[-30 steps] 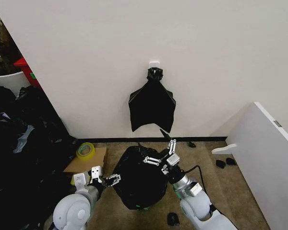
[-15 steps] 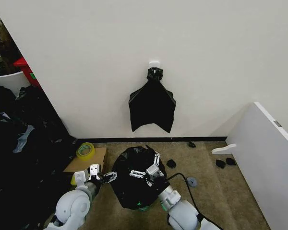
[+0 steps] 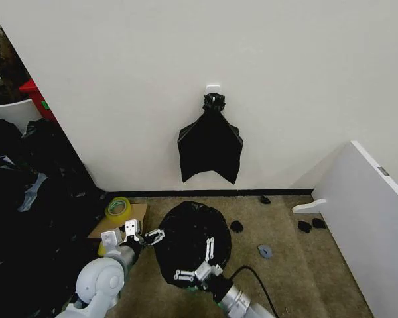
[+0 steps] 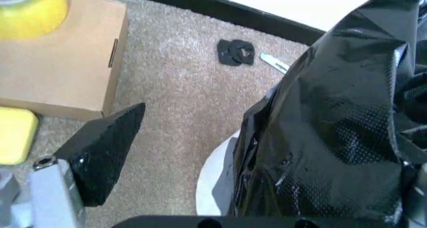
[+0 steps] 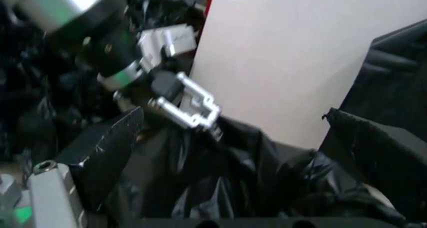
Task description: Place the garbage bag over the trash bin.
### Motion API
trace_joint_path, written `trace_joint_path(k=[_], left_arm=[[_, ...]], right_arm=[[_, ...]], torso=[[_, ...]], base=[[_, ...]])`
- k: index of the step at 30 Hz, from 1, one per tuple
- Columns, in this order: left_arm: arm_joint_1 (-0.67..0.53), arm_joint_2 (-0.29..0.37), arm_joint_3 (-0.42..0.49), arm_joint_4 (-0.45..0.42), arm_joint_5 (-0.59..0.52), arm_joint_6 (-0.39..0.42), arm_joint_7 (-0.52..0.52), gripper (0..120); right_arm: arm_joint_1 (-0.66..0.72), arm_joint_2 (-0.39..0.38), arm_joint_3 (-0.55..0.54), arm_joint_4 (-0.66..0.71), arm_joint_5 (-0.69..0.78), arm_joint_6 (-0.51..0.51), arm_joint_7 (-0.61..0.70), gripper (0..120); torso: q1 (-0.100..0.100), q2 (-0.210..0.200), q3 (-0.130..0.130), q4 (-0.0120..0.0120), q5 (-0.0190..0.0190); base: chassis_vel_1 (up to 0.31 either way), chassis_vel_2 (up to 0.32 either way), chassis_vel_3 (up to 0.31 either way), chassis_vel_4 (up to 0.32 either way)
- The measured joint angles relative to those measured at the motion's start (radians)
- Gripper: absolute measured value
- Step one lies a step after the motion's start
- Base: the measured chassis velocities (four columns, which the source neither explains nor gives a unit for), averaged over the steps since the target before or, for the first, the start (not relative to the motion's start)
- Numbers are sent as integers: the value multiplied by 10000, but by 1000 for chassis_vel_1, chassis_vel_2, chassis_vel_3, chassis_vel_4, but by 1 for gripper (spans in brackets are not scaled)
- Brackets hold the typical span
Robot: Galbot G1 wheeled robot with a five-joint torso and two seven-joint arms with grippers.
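Observation:
The garbage bag (image 3: 189,238) is a glossy, wrinkled black sheet draped over the trash bin on the carpet. A strip of the bin's cream-white wall (image 4: 217,183) shows under the bag's edge in the left wrist view. My left gripper (image 3: 146,233) sits at the bag's left edge, open; one black-padded finger (image 4: 100,148) stands well off the plastic (image 4: 333,128). At the near side of the bag, my right gripper (image 3: 198,261) is spread open above the black folds (image 5: 267,178). Its finger (image 5: 100,148) shows in the right wrist view, with the left gripper (image 5: 180,105) farther off.
A cardboard box (image 3: 123,224) with a yellow tape roll (image 3: 118,207) lies left of the bin. A black knotted bundle (image 3: 210,146) hangs on the wall behind. A heap of black plastic (image 3: 33,218) fills the left; a white board (image 3: 371,225) leans at the right. Small black bits (image 3: 236,226) dot the carpet.
My right gripper has drawn back from the bag's far right rim to its near side. The left gripper has crept slightly farther along the left edge. The bag lies flatter over the bin.

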Motion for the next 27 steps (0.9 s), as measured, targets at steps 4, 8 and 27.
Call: trace_joint_path(k=[4,8,27], left_arm=[[64,35,-41,-63,-5,4,-8,100],[99,65,-100,-173,-47,7,-22,100],[152,107,-181,-942,-512,159,-158,100]], right_arm=[[11,99,-159,-137,-304,-320,191,100],[35,137,-189,-379,-682,-407,266,100],[68,268,-236,-884,-648,-192,288,100]], torso=[[0,0,0,0,0],[0,0,0,1,-1],[0,0,1,-1,-2]], base=[[0,0,0,0],[0,0,0,0],[0,0,0,0]])
